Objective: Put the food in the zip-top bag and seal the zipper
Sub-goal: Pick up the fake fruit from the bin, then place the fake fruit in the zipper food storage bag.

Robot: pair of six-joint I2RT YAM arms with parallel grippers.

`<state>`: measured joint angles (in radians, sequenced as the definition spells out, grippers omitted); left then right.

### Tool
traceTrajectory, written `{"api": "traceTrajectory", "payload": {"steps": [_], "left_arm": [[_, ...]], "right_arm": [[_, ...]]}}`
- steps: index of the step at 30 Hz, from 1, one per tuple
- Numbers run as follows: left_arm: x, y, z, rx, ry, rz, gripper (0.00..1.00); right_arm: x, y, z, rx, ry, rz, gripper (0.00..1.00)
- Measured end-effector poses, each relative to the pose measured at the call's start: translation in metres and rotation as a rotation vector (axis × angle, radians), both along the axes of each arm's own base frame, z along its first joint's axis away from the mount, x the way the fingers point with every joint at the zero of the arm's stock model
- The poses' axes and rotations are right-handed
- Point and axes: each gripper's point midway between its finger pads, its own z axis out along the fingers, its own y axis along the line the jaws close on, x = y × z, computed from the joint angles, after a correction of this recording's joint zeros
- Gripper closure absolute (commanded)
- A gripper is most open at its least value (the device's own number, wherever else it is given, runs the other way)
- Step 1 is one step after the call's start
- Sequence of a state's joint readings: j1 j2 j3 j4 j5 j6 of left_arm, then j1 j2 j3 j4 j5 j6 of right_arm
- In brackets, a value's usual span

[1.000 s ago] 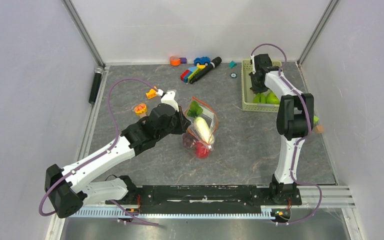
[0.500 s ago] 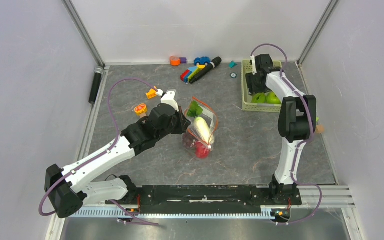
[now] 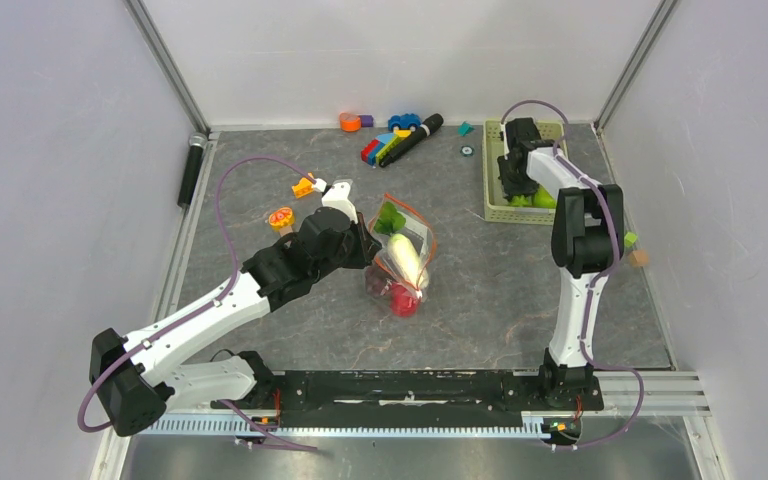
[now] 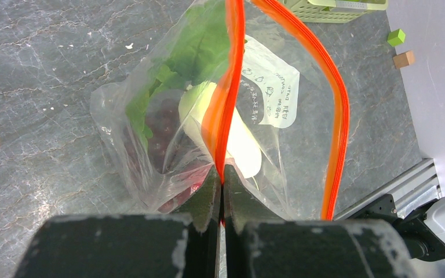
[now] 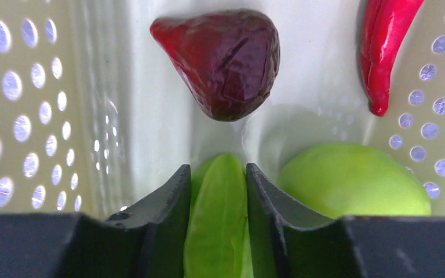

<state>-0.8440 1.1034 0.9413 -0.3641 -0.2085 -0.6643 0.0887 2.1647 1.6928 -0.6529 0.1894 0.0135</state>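
Observation:
The clear zip-top bag (image 3: 405, 255) lies mid-table with its mouth open. Inside it are a white radish (image 4: 240, 139) with green leaves, a dark red grape bunch (image 4: 162, 124) and a red fruit (image 3: 403, 299). My left gripper (image 4: 221, 172) is shut on the near lip of the red-orange zipper (image 4: 230, 75) and holds the mouth open; the far lip (image 4: 337, 110) arcs to the right. My right gripper (image 5: 217, 174) is down in the pale green basket (image 3: 497, 190), shut on a ridged green fruit (image 5: 223, 220). A round green fruit (image 5: 353, 182), a dark red fruit (image 5: 223, 58) and a red chili (image 5: 385, 46) lie beside it.
Coloured toy blocks (image 3: 385, 145), a black marker (image 3: 415, 138) and an orange piece (image 3: 350, 122) lie at the back. An orange-slice toy (image 3: 281, 217) and a yellow block (image 3: 304, 185) sit left of the bag. Small green and tan cubes (image 4: 401, 47) lie at the right wall.
My right gripper has shifted within the basket, toward its front, over the green fruits. The left arm and the bag have not moved.

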Motion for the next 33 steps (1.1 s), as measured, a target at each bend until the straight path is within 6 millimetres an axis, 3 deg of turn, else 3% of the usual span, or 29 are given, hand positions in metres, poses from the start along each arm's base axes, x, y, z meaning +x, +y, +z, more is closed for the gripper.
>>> {"api": "traceTrajectory", "payload": {"steps": [10, 14, 22, 27, 33], "left_arm": [[0.000, 0.000, 0.000, 0.000, 0.000, 0.000, 0.98], [0.000, 0.000, 0.000, 0.000, 0.000, 0.000, 0.98], [0.000, 0.000, 0.000, 0.000, 0.000, 0.001, 0.98], [0.000, 0.000, 0.000, 0.000, 0.000, 0.000, 0.98], [0.000, 0.000, 0.000, 0.000, 0.000, 0.000, 0.98]], "right_arm": [[0.003, -0.001, 0.014, 0.016, -0.077, -0.019, 0.84], [0.006, -0.001, 0.041, 0.022, -0.158, -0.017, 0.86], [0.017, 0.009, 0.117, 0.087, -0.418, 0.015, 0.86], [-0.006, 0.042, 0.153, 0.189, -0.525, 0.145, 0.86], [-0.071, 0.135, 0.195, 0.378, -0.672, 0.449, 0.87]]}}
